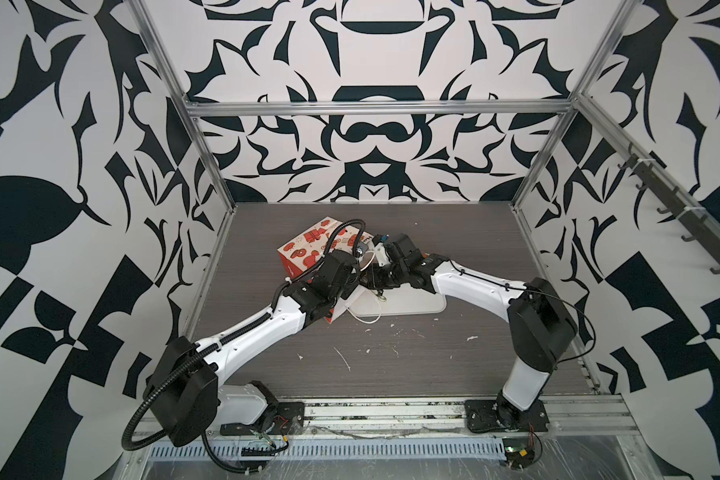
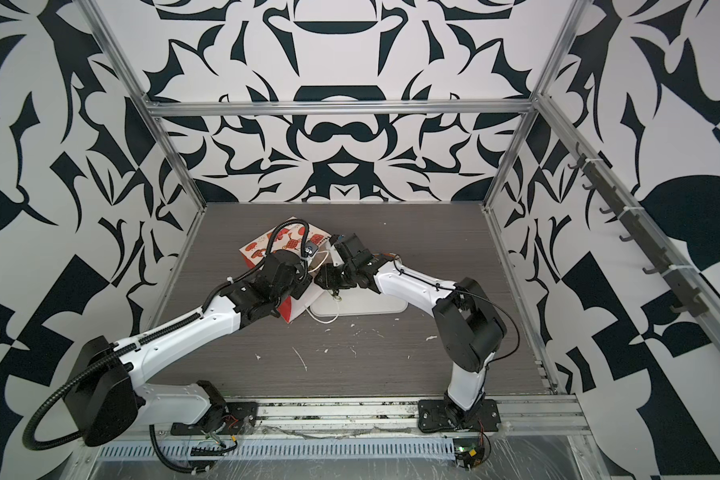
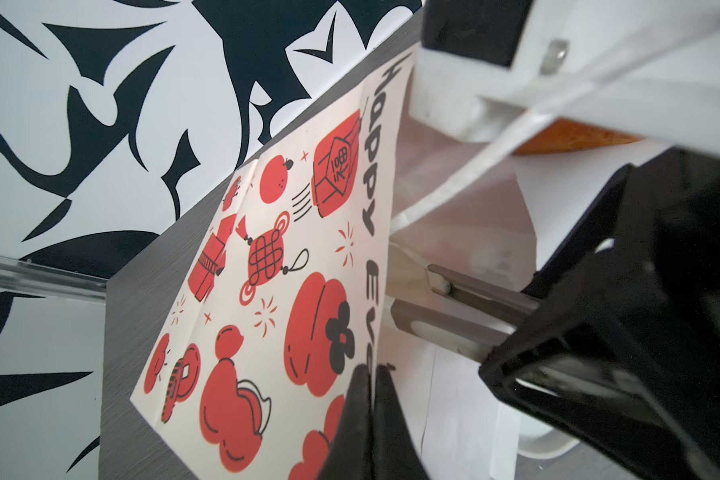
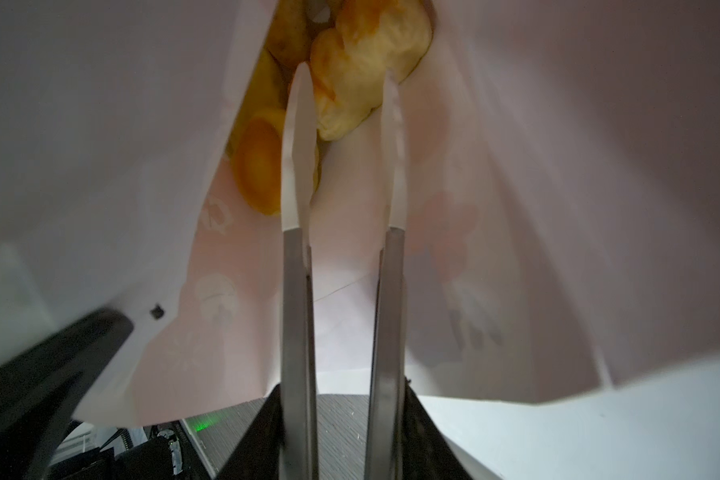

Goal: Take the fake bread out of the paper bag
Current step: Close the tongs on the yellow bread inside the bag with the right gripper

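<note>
The paper bag (image 1: 308,245) (image 2: 262,247), white with red pictures, lies on its side on the dark table. In the left wrist view my left gripper (image 3: 373,370) is shut on the rim of the paper bag (image 3: 267,270) and holds its mouth up. My right gripper (image 4: 346,75) reaches deep inside. Its white-tipped fingers (image 4: 298,124) reach toward a pale yellow croissant (image 4: 362,83), one piece of the fake bread. More fake bread lies beside it, an orange-yellow piece (image 4: 258,166) and a brown one (image 4: 287,25). From above, the bag hides all the bread still inside it.
A white tray (image 1: 416,305) (image 2: 375,305) lies flat in front of the bag's mouth, under my right forearm. A white string handle (image 1: 366,320) trails over the table near it. Metal frame posts and patterned walls close in the table's back and sides.
</note>
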Robot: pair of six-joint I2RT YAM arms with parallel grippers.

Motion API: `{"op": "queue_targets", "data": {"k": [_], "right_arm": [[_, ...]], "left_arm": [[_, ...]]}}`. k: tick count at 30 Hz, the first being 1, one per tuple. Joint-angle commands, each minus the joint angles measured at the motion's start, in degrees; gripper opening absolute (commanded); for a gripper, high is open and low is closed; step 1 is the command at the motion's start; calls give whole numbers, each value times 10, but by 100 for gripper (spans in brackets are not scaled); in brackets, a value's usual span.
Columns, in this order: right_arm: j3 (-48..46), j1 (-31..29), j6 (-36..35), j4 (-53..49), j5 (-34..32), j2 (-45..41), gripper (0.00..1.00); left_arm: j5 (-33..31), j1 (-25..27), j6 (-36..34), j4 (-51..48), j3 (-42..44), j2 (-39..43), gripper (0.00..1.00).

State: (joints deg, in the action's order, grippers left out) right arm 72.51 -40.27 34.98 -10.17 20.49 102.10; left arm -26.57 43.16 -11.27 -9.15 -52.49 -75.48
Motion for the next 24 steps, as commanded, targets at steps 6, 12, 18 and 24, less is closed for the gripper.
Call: {"op": "queue_targets", "data": {"k": [6, 12, 18, 24], "right_arm": [[28, -20, 8, 36, 40, 13, 43], [17, -39, 2, 49, 54, 14, 43], [0, -44, 3, 53, 61, 7, 43], [3, -47, -2, 41, 67, 6, 42]], "left_arm": [[24, 3, -3, 29, -11, 15, 0], [24, 3, -5, 33, -14, 14, 0], [23, 3, -7, 32, -18, 10, 0], [23, 2, -9, 32, -23, 4, 0]]}}
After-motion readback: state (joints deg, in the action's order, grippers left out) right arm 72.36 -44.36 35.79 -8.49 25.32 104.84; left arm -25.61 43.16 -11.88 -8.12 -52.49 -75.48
